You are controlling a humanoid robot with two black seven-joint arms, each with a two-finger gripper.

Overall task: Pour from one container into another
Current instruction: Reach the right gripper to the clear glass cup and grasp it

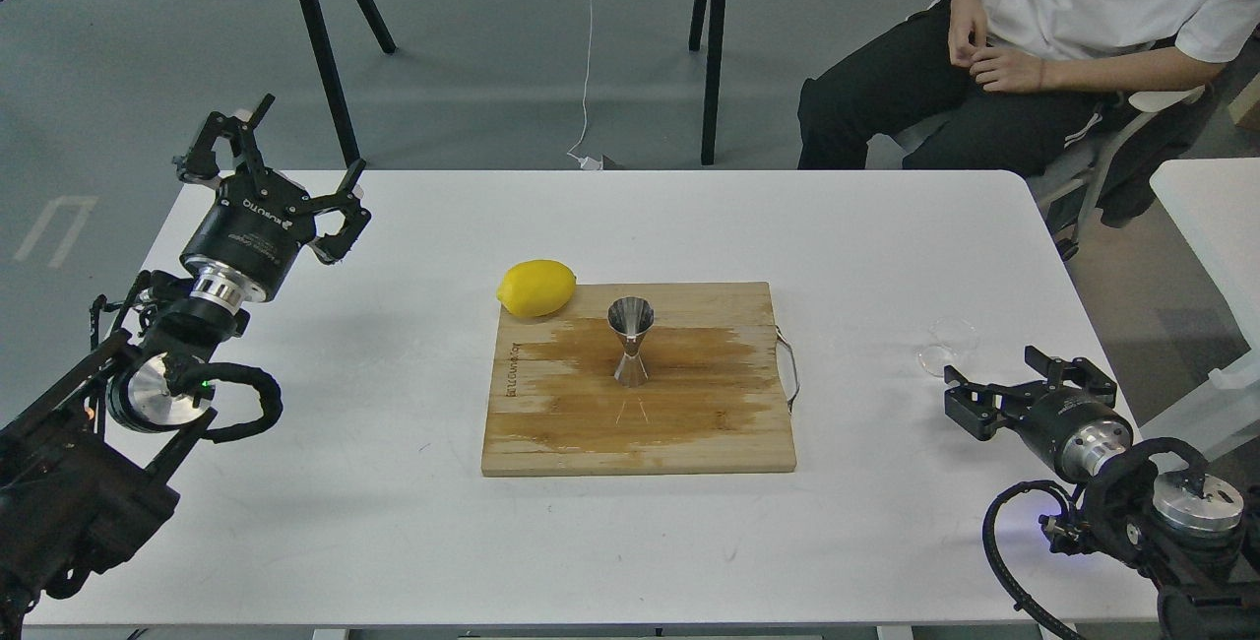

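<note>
Our right gripper sits at the lower right of the frame with its fingers spread wide and nothing between them, its tips just below the small clear glass cup; we cannot tell whether they touch the glass. Our left gripper, at the upper left, is also spread wide and empty, hanging over the corner of the white table.

The cup is hard to read: it is colourless, its rim barely stands out against the tabletop, and we cannot tell if anything is in it. Our right arm runs off the bottom right edge, and the seated person at the upper right is cut off at the top.

At centre frame the shiny steel jigger, two cones pinched at a narrow waist, stands upright on the wooden cutting board, whose grain shows a dark wet-looking stain. A smooth yellow lemon rests at the board's upper left corner.
</note>
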